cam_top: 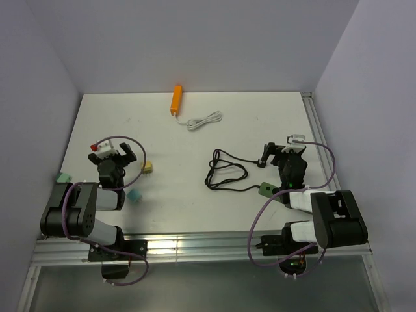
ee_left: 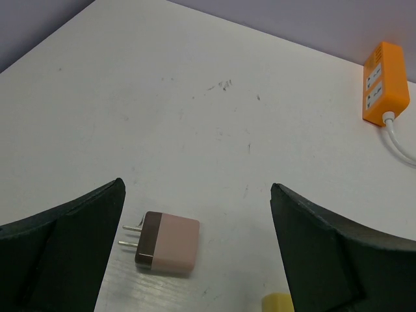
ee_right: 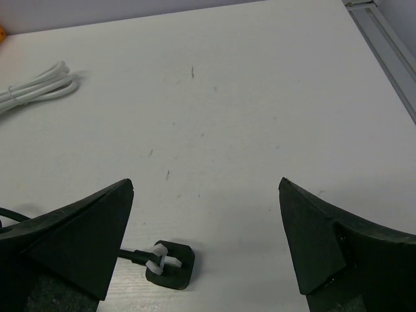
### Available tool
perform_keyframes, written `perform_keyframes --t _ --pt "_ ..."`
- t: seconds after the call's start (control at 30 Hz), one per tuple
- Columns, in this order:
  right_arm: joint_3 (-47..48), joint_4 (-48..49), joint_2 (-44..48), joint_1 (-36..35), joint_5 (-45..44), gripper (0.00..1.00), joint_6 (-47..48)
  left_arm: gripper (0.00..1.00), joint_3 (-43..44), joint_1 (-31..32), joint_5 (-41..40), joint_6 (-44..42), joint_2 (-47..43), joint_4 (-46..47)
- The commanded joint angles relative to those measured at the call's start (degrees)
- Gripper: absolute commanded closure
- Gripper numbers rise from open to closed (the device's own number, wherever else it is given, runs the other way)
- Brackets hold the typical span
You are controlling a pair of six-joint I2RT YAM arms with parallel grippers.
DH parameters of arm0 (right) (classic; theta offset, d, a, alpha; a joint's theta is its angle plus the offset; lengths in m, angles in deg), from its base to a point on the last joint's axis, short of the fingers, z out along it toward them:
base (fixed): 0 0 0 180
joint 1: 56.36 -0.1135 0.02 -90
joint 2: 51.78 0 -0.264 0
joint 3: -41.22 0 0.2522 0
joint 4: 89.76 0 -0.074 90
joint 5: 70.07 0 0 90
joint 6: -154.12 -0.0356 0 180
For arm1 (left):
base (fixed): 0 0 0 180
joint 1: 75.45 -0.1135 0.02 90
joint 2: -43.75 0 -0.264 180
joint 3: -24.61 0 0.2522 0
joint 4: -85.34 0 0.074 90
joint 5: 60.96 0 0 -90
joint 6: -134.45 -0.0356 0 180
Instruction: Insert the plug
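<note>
The orange power strip [cam_top: 177,99] lies at the table's far edge with its white cable [cam_top: 205,120]; it also shows in the left wrist view [ee_left: 385,82]. My left gripper [cam_top: 120,151] is open and empty. In the left wrist view [ee_left: 196,188] a pink plug [ee_left: 167,242] with two prongs pointing left lies flat between its fingers, nearer the left one. My right gripper [cam_top: 279,148] is open and empty. In the right wrist view [ee_right: 205,184] a black plug [ee_right: 170,264] lies on the table between its fingers, nearer the left one. Its black cable [cam_top: 226,172] coils to the left.
A yellow plug [cam_top: 147,168] lies right of the left gripper and shows at the bottom of the left wrist view [ee_left: 278,302]. Two teal plugs [cam_top: 63,176] [cam_top: 135,195] lie by the left arm. A green piece [cam_top: 265,190] sits on the black cable's end. A metal rail [cam_top: 317,136] edges the table's right side.
</note>
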Motion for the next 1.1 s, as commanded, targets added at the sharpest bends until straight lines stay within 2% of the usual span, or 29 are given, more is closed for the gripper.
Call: perform_keyframes --t 0.0,0.67,0.8,0.83,0.93,1.03,1.07 --pt "1.59 3.90 0.45 0.19 -1.53 0.00 1.32 0.00 1.26 -0.18 -1.01 -1.70 -0.53 2.29" --pt "1.59 3.73 0.45 0.19 -1.53 0.00 1.24 0.00 2.14 -0.53 -0.75 -1.17 -0.36 0.80" --pt "1.41 3.90 0.62 0.19 -1.53 0.00 1.24 0.01 -0.84 -0.36 3.29 -3.88 -2.02 6.58" --pt "1.24 4.16 0.80 0.19 -1.61 0.00 1.32 0.00 -1.37 -0.18 2.60 -4.24 -3.68 4.16" --pt "1.06 3.38 2.73 0.11 -2.49 0.00 0.97 0.01 0.28 3.41 -7.49 -2.67 -12.64 -5.50" --pt "0.97 0.74 5.37 0.11 -1.53 0.00 1.67 0.00 1.52 5.35 -8.75 -0.30 -21.69 -15.70" --pt "0.62 2.13 5.55 0.10 -0.83 0.00 1.94 0.01 2.05 5.71 -9.18 0.41 -26.67 -22.52"
